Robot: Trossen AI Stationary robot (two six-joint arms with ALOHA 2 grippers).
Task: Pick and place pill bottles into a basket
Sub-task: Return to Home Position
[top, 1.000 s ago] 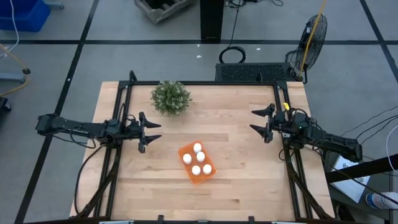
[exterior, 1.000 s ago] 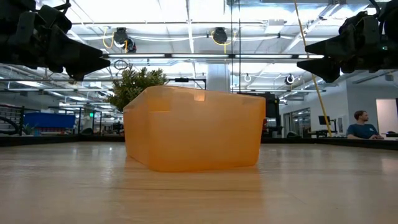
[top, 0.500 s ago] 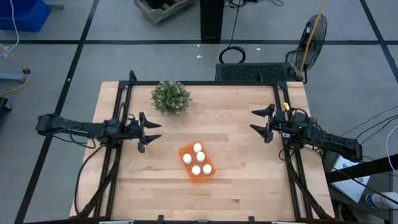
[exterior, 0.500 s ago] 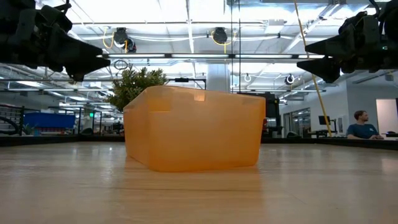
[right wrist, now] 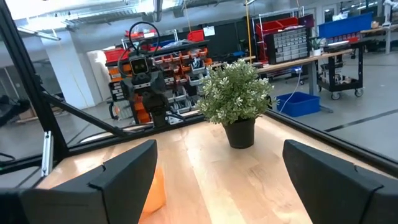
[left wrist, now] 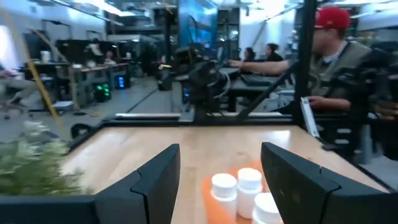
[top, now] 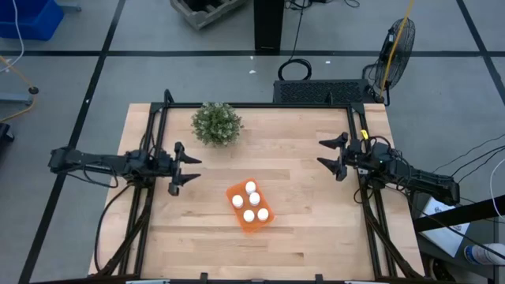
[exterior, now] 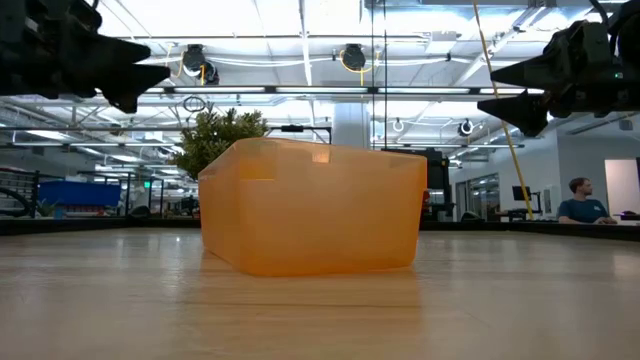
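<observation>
Pill bottles (top: 251, 201): five, upright inside the orange basket (top: 252, 227), middle of the table (top: 316, 229). Judged light, rigid, smooth; grip across the body below the cap. Left gripper (top: 193, 170), right gripper (top: 321, 153): jaws spread, empty, at opposite sides.

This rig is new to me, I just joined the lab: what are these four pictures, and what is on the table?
It is a robot with two dark arms at a wooden table. One picture looks straight down, one looks level across the tabletop, and two come from cameras on the wrists. From above, the left arm waits at the table's left edge and the right arm at its right; both sets of jaws are open and hold nothing. Between them sits an orange basket with five white pill bottles standing in it. A green potted plant stands farther back.
</observation>
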